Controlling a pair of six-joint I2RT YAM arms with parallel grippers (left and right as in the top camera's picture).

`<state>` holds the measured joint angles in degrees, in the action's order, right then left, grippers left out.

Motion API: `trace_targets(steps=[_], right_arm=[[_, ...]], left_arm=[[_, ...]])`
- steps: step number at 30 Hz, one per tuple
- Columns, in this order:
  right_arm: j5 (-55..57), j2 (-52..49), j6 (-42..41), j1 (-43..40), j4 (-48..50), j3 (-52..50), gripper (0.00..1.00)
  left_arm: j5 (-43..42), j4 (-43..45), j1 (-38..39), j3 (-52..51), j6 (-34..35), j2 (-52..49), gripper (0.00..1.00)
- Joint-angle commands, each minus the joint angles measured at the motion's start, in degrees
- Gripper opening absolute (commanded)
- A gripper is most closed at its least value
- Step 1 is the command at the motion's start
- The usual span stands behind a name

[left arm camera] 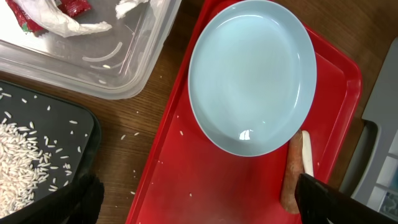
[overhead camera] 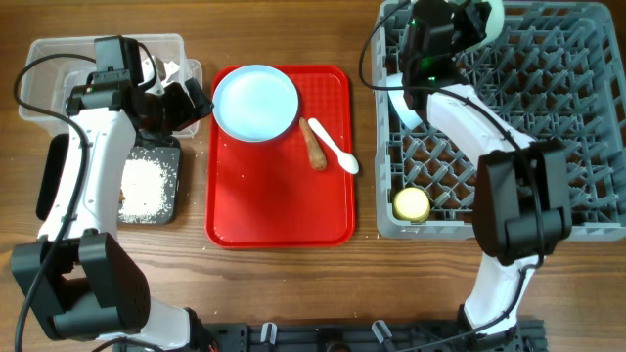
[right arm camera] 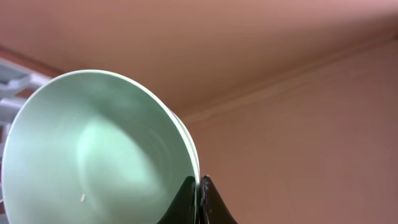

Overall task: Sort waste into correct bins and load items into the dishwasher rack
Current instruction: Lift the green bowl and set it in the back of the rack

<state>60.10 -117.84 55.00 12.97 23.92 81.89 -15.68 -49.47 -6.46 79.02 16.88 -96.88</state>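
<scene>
The pale blue-white plate (overhead camera: 256, 103) lies at the top left of the red serving tray (overhead camera: 279, 210); it also shows in the left wrist view (left arm camera: 252, 74). The carrot-like stick (overhead camera: 315, 145) and white spoon (overhead camera: 335, 152) lie beside it. My left gripper (overhead camera: 186, 103) is open and empty, hovering over the tray's left edge (left arm camera: 199, 208). The clear tub (overhead camera: 59, 73) holds the red-and-white wrapper (left arm camera: 37, 15). The black tray (overhead camera: 147, 186) holds rice (left arm camera: 18, 165). My right gripper (overhead camera: 469, 24) is shut on the pale green bowl's rim (right arm camera: 199, 199), over the grey rack's (overhead camera: 577, 127) far edge. The yellow cup (overhead camera: 411, 203) sits in the rack.
A few loose rice grains (left arm camera: 127, 135) lie on the wood between the black tray and the red tray. The right arm stretches over the rack's left half. The light blue bowl is not in view.
</scene>
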Motion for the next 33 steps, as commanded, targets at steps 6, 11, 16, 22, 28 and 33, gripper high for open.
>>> trace_targets(steps=[6,11,16,22,28,33], right_arm=[[0.20,-1.33,0.20,-3.54,-2.56,0.48,0.04],[-6.25,-1.64,-1.66,-3.34,-9.14,0.48,0.04],[-8.26,-1.64,-1.27,-1.77,-11.96,0.48,0.04],[-8.44,-1.64,-0.74,2.19,-11.98,0.48,0.44],[-4.96,-1.64,-1.05,5.22,-10.45,0.50,1.00],[-5.79,0.94,-1.49,6.64,0.85,0.61,1.00]], left_arm=[[0.35,0.15,-0.09,0.66,0.09,-0.59,1.00],[0.35,0.15,-0.09,0.66,0.09,-0.59,1.00],[0.33,0.15,-0.09,0.66,0.09,-0.57,1.00],[0.35,0.15,-0.09,0.66,0.09,-0.59,1.00],[0.35,0.15,-0.09,0.66,0.09,-0.59,1.00],[0.33,0.15,-0.09,0.66,0.09,-0.59,1.00]])
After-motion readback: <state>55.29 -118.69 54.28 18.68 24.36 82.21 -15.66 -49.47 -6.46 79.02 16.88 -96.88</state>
